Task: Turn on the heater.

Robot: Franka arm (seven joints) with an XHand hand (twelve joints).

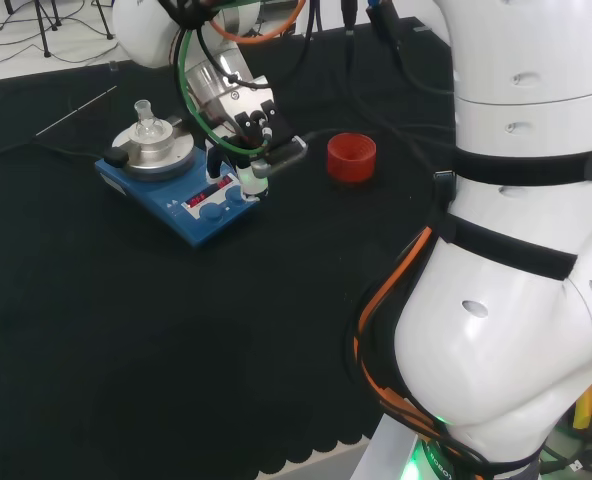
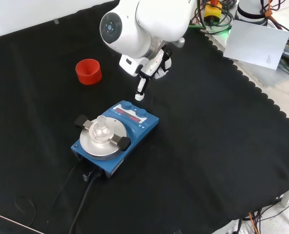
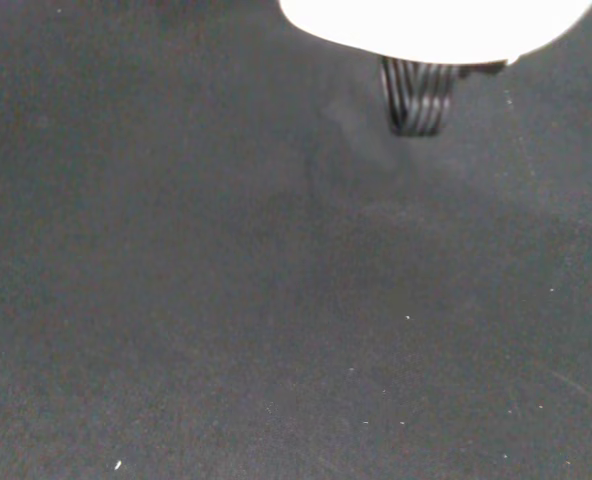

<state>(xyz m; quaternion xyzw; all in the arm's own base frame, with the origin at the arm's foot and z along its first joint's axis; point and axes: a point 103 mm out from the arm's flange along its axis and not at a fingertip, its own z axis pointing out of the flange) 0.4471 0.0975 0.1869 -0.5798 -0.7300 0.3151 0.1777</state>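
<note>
Here the hand (image 2: 152,68) hangs over the black cloth (image 2: 222,136) just beyond the blue heater (image 2: 116,137), seen in the front view above the heater's control edge. Most of its fingers are curled in toward the palm, while one finger (image 2: 140,90) points down at a slant, its white tip close above the heater's knob side; whether the tip touches the heater cannot be told. In the head view the hand (image 1: 251,125) sits at the heater's (image 1: 181,185) right end, and the pointing finger (image 1: 253,180) comes down at the corner by the red display and the blue knobs. The hand holds nothing.

The heater stands near the middle of the cloth in the front view, its round metal plate (image 2: 101,139) carrying a small clear glass flask (image 2: 101,127) held between two black clamps. A black cable (image 2: 81,200) leaves the heater's near side. A red ribbed ring (image 2: 88,71) stands apart on the cloth, to the upper left of the heater in the front view.

In the wrist view a ribbed black fingertip (image 3: 416,95) hangs over bare cloth (image 3: 226,300).
</note>
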